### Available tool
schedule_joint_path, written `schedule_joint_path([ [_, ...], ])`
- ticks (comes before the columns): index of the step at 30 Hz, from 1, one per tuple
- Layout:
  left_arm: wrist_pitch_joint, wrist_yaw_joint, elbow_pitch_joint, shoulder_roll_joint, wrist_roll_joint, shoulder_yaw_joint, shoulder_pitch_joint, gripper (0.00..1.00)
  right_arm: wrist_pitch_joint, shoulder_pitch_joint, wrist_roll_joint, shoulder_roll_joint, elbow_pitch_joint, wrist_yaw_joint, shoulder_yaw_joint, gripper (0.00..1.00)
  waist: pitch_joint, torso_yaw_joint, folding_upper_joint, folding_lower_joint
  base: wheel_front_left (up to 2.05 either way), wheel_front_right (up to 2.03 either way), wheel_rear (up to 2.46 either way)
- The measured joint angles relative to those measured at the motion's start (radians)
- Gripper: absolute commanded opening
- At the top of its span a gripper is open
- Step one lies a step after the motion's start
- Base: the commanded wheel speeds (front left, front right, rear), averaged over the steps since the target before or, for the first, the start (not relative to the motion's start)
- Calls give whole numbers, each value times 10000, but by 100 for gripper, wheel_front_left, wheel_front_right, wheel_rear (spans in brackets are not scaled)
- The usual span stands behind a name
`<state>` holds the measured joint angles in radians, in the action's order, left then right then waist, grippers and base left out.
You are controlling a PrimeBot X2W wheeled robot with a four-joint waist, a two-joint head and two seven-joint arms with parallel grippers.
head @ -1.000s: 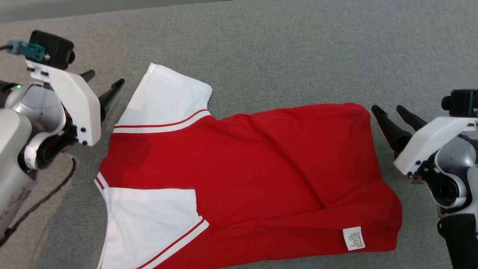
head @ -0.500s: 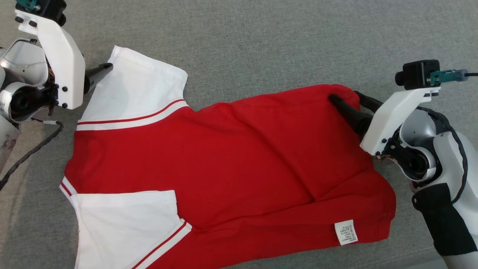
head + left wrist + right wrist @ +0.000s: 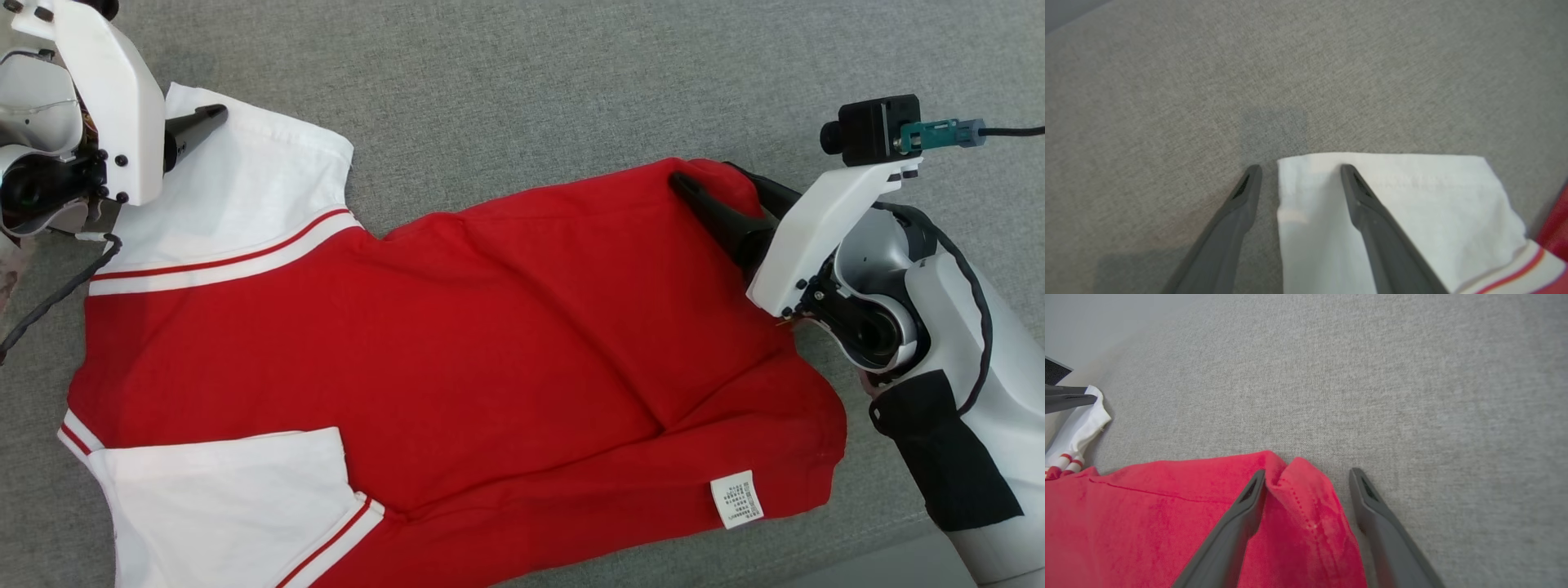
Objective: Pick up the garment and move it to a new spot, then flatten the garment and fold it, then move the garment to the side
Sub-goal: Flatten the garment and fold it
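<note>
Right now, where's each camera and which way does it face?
Head: above, looking down at the shirt; left gripper and right gripper show, both open.
Left wrist: along its fingers, onto the white sleeve corner.
Right wrist: along its fingers, straddling the shirt's red corner.
Shared: right wrist and head both catch sleeve and left gripper.

Wide-spread right gripper [image 3: 1307, 471] — astride red garment [image 3: 1147, 514] corner
</note>
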<state>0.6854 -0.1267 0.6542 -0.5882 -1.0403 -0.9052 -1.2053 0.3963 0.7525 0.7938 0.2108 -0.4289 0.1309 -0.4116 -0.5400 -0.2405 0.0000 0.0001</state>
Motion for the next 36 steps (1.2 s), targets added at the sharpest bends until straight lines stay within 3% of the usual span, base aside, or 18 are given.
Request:
schedule_joint_path([
  [2,-84,0,36,17,-75,-67,-81,100,-104,75,88,12,-81,0,-125,95,-39,-14,0,0,0,0,0],
  [3,-96,0,58,15,-69,-146,-119,97,-144,123,125,25,-125,0,-182,62,-42,-7,0,0,0,0,0],
  [4,-96,0,79,21,-73,-213,-138,45,-174,171,174,33,-178,0,-236,20,-33,1,0,0,0,0,0],
  [5,-96,0,82,31,-92,-286,-147,0,-201,188,222,61,-244,0,-278,0,-11,16,0,0,0,0,0],
  [17,-675,0,-125,142,-1085,-669,52,0,-897,-98,794,596,-815,0,-516,0,990,417,0,0,0,0,0],
  [28,-1049,-2,-748,-25,-2173,-930,1192,0,-1097,-896,915,1074,-1358,0,-418,0,2483,1079,0,0,0,0,0],
  [36,-132,-2,-2301,-894,-2911,-1411,2150,0,-738,-1618,1041,1597,-972,0,-757,0,3496,1441,0,0,0,0,0],
])
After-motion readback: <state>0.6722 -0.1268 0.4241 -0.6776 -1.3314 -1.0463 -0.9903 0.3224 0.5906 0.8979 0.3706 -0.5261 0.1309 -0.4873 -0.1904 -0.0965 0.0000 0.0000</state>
